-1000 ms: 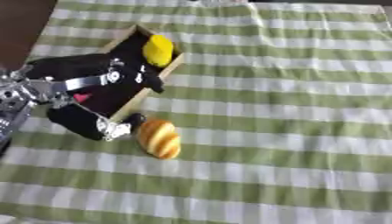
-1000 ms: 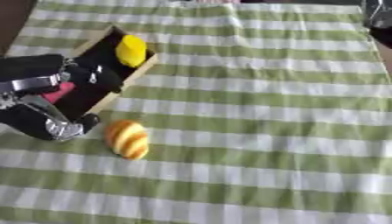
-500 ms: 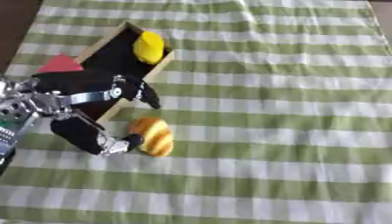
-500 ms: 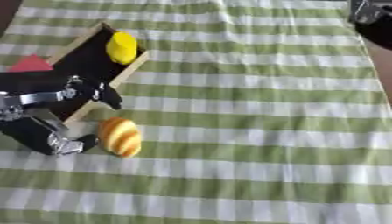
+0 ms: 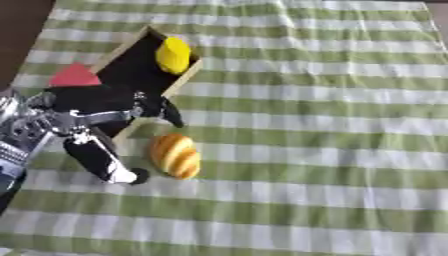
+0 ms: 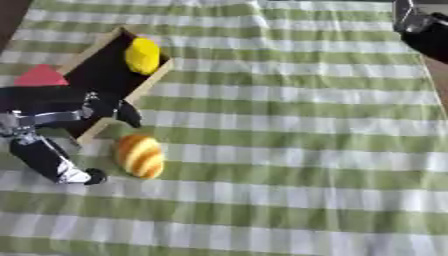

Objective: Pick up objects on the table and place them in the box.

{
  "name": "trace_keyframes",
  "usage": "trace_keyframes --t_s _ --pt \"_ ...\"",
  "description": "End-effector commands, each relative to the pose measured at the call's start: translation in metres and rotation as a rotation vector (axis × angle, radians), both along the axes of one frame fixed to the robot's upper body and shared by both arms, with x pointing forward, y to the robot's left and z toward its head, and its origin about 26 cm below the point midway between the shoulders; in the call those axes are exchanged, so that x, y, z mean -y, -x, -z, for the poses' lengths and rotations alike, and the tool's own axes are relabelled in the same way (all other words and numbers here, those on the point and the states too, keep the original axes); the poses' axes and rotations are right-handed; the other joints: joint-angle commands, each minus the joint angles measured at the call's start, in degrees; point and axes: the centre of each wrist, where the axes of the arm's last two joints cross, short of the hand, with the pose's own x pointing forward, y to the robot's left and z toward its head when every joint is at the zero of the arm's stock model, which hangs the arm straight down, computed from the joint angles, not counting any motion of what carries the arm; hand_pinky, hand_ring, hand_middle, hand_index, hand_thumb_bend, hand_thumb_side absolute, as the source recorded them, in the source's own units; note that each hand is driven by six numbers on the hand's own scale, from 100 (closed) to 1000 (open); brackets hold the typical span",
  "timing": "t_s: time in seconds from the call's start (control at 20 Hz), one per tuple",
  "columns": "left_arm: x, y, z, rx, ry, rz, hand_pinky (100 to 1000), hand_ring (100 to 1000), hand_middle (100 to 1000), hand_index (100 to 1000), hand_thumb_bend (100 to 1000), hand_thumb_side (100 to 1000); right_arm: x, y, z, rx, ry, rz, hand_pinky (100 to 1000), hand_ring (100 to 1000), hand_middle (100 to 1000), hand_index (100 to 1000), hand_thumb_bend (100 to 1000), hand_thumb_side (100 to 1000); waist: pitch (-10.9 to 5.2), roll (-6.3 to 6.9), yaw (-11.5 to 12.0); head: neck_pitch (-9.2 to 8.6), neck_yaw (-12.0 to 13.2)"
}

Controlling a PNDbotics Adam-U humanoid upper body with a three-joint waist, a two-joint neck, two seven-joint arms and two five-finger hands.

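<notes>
An orange, striped, bread-like object (image 5: 175,155) lies on the green-and-white checked cloth just below the box's near corner. The wooden box (image 5: 187,76) with a dark inside stands at the upper left and holds a yellow lemon-like object (image 5: 173,55). A red triangular object (image 5: 74,76) shows at the box's left side. My left hand (image 5: 92,107) is open over the near end of the box. Its fingers (image 5: 168,111) reach above the bread, and its thumb (image 5: 103,161) points down to the bread's left without touching it. A bit of my right hand (image 6: 418,24) shows in the top right corner.
The checked cloth (image 5: 332,150) covers the table to the right of and below the bread. A dark table edge (image 5: 22,25) shows at the upper left, beyond the cloth.
My left hand has moved down a little over the near end of the box, and the red object shows more. Its thumb now stands beside the bread. The view has also shifted.
</notes>
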Motion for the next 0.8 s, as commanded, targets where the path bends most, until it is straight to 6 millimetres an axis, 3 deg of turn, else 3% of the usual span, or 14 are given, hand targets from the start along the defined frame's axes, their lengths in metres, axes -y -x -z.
trace_keyframes --t_s 0.05,0.2,0.25,0.35,0.6,0.65,0.8 --pt "0.004 -0.005 -0.004 0.040 -0.012 -0.007 823 870 841 891 469 100 -0.001 0.002 -0.008 0.013 0.019 -0.007 888 914 757 833 100 100 -1.50 0.16 0.1 0.05 -0.2" --pt "0.006 -0.010 0.003 0.020 -0.021 -0.018 820 870 842 890 436 100 -0.001 0.002 -0.007 0.010 0.018 -0.007 888 914 756 832 100 100 -1.44 0.35 0.0 0.06 -0.2" --pt "0.006 -0.012 0.006 -0.001 -0.018 -0.030 813 867 842 889 380 111 -0.001 0.002 -0.007 0.008 0.017 -0.006 888 914 755 831 100 100 -1.39 0.42 0.0 0.09 -0.3" --pt "0.006 -0.017 0.012 -0.047 -0.005 -0.059 809 865 842 887 349 165 -0.002 0.002 -0.006 0.001 0.015 -0.003 888 915 754 830 100 118 -1.31 0.53 0.0 0.18 -0.3" --pt "0.007 -0.020 0.016 -0.086 0.013 -0.071 808 865 843 887 345 171 -0.002 0.002 -0.005 -0.010 0.013 0.000 888 915 753 830 100 128 -1.26 0.59 0.0 0.27 -0.3" --pt "0.007 -0.020 0.016 -0.088 0.012 -0.073 812 867 841 888 366 247 -0.003 0.002 -0.004 -0.014 0.010 -0.002 887 915 752 830 100 176 -1.27 0.58 0.0 0.27 -0.5" --pt "0.002 -0.025 0.028 -0.093 -0.005 -0.094 816 867 839 891 399 231 -0.004 0.001 -0.003 -0.024 0.007 -0.011 887 914 750 828 100 192 -1.48 0.48 -0.1 0.45 -0.4"
